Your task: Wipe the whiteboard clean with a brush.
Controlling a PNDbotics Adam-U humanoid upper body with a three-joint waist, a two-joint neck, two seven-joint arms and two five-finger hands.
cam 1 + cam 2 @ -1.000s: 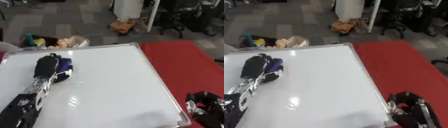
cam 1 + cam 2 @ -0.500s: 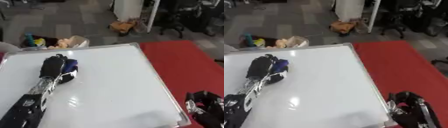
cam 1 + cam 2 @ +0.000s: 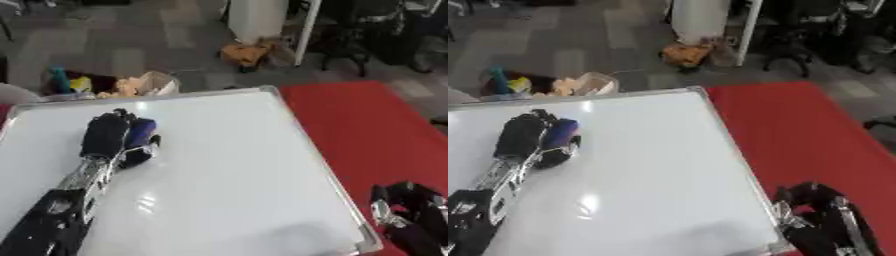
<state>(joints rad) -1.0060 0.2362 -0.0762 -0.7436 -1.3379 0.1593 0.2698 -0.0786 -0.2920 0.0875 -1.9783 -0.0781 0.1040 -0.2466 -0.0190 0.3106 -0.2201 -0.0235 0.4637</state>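
- One whiteboard [image 3: 227, 170] fills most of the view, lying flat on the bench [image 3: 376, 130], whose red cover shows along the board's right side. The board's surface is white and glossy with a silver frame; no writing can be made out on it. Its left and near edges are cut off by the view. A faint grey patch sits near its lower right corner; what it is cannot be told.
- One left arm [image 3: 61, 210] comes in from the lower left and lies across the board. Its lower part is cut off at the view's bottom edge.
- One left hand [image 3: 107, 134] rests on the board's left half, fingers curled over the brush.
- One brush [image 3: 140, 141], dark blue, is under and beside the left hand, on the whiteboard's surface. Only its right side shows; the rest is hidden by the fingers, so its full shape cannot be told.
- One right hand [image 3: 820, 220] shows at the lower right corner, just off the board's right edge over the red cover. It is partly cut off; its fingers curl to the left, relaxed, holding nothing.
- Beyond the bench's far edge, on the floor [image 3: 131, 45], lies a cluster of mixed coloured items [image 3: 105, 85]; they are too blurred to name.
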